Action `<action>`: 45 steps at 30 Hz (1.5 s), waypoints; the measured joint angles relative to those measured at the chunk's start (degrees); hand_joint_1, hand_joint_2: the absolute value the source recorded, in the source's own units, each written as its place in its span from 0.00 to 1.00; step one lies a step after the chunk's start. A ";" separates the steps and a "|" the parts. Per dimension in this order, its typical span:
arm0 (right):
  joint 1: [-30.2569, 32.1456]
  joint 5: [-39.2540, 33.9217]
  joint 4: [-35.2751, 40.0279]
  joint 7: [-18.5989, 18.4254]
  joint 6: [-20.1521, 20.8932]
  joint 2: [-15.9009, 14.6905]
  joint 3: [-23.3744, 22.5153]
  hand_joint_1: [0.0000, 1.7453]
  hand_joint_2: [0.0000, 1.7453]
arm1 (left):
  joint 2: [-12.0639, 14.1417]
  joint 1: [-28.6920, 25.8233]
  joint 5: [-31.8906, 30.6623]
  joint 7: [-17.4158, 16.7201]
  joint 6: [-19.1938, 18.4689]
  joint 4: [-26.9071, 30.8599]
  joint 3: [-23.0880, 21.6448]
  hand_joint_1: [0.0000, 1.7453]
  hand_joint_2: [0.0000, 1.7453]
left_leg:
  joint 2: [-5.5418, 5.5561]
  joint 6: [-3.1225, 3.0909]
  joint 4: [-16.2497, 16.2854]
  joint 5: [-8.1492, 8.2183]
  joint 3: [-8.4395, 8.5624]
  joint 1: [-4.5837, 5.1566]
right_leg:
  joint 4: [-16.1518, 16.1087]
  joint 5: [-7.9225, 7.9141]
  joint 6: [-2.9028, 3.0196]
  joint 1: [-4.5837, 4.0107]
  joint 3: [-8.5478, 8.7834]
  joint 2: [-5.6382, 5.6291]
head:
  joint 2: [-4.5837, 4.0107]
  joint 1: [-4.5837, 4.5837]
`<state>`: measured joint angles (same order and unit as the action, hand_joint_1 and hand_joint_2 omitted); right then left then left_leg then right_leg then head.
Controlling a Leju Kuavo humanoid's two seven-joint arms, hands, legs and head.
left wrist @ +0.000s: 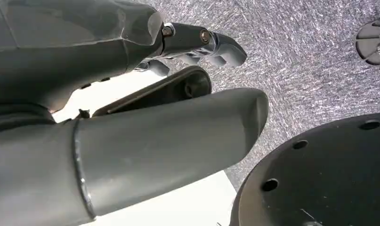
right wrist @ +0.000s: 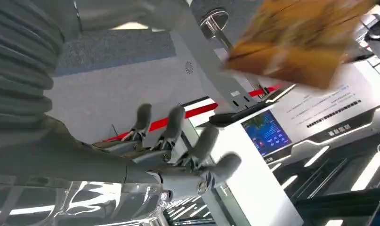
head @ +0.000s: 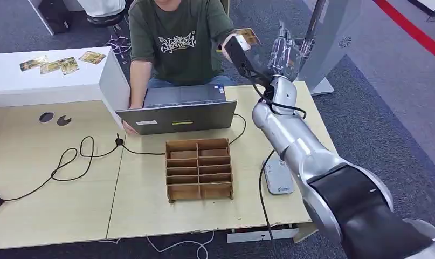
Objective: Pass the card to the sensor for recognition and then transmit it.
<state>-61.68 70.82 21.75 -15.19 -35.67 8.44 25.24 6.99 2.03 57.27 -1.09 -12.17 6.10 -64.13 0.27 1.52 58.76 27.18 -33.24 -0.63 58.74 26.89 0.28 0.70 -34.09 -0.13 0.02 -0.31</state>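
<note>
Card (head: 248,36) sits at one o'clock in our head view, in a person's hand (head: 240,43) above the table's (head: 53,205) far edge, blurred in the right wrist view. Right hand (head: 284,48) is raised just beside it, fingers (right wrist: 204,143) spread, empty. Left hand (left wrist: 197,44): open, empty. Sensor (head: 278,177) lies at four o'clock, beside the wooden organiser (head: 199,169).

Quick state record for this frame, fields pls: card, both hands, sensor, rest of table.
card: raised, at the person's hand, apart from the robot's fingers; blurred in the right wrist view
right hand: raised toward the person, fingers spread, holds nothing
left hand: over carpet; open, holds nothing
sensor: flat grey pad on the table, beside the wooden divider box, nothing on it
other: laptop; spare cards
</note>
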 joint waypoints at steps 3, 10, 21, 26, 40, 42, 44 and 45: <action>0.00 0.20 0.00 0.13 0.00 0.00 -0.09 0.00 1.00 | 0.00 0.05 0.09 0.00 0.00 0.00 0.00 0.00 0.00 | 0.00 0.00 0.00 0.00 0.00 0.00 | 0.00 0.00 0.00 0.00 0.00 0.00 | 0.00 0.00; 0.03 1.20 -0.02 0.13 -0.20 0.00 -0.11 0.00 1.00 | 0.00 0.08 0.15 0.00 0.00 0.00 0.00 0.00 0.00 | 0.00 0.00 0.00 0.00 0.00 0.00 | 0.00 0.00 0.00 0.00 0.00 0.00 | 0.00 0.00; 0.08 2.49 -0.09 0.24 -0.48 0.00 -0.35 0.00 1.00 | 0.00 0.09 0.35 0.00 0.00 0.00 0.00 0.00 0.00 | 0.00 0.00 0.00 0.00 0.00 0.00 | 0.00 0.00 0.00 0.00 0.00 0.00 | 0.00 0.00; 0.78 2.40 0.28 2.27 -1.31 0.04 -1.35 0.00 1.00 | -0.04 0.08 1.11 0.00 0.20 0.00 0.00 0.00 0.00 | 0.00 0.00 0.00 0.00 0.00 0.00 | 0.00 0.00 0.00 0.00 0.00 0.00 | 0.00 -0.02; 11.23 1.42 10.27 7.60 -1.55 0.04 -7.82 0.00 1.00 | -0.63 -0.37 3.96 0.04 1.31 0.00 0.00 0.00 0.00 | 0.00 0.00 0.00 0.00 -0.01 0.00 | 0.00 0.00 0.00 0.00 0.00 0.01 | 0.00 -0.02; 12.61 1.03 11.94 8.66 -1.55 0.04 -9.05 0.00 1.00 | -0.81 -0.59 4.31 0.18 1.42 0.00 0.00 0.00 0.00 | 0.00 0.00 0.00 0.00 -0.01 0.00 | 0.00 0.00 0.00 0.00 0.00 0.01 | 0.00 0.00; 13.78 0.59 13.52 9.63 -1.55 0.04 -10.23 0.00 1.00 | -0.92 -0.74 4.55 0.24 1.57 0.00 0.00 0.00 0.00 | 0.01 0.00 0.00 0.01 -0.01 0.00 | 0.00 0.00 0.00 0.00 0.00 0.01 | 0.00 0.00; 14.62 0.48 14.63 10.27 -1.55 0.04 -10.84 0.00 1.00 | -1.05 -0.79 4.88 0.35 1.79 0.00 0.00 0.00 0.00 | 0.00 0.00 0.00 0.01 0.00 0.00 | 0.00 0.00 0.00 0.00 0.00 0.01 | 0.00 0.00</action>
<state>-47.07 71.30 36.37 -4.92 -37.22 8.48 14.40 5.94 1.23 62.14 -0.74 -10.38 6.10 -64.13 0.27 1.52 58.76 27.18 -33.24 -0.63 58.73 26.90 0.28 0.70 -34.09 -0.13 0.02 -0.31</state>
